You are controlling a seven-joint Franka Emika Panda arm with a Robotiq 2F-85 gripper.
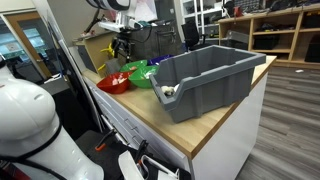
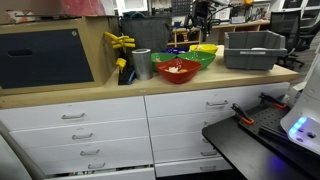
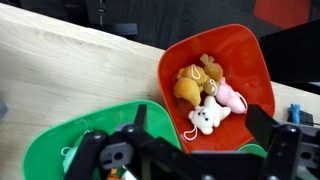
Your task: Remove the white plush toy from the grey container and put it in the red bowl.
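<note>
Jaws apart and empty, the gripper [image 3: 185, 155] hovers. The small soft white plush toy [image 3: 205, 118] lies just ahead of it in the shallow red plastic bowl [image 3: 250, 55], seemingly touching a pink toy [image 3: 232, 97]. Best to lift straight up: the green plastic bowl's [image 3: 65, 138] rim sits close beneath-left, and there is open room above.

- The arm [image 1: 112, 8] comes in from above, and the gripper [image 3: 185, 148] hangs below it, pointing downward.
- The jaws stand wide apart.
- In the wrist view, the dark fingers [image 3: 285, 150] rise from the lower edge, one on each side of the gripper's body.
</note>
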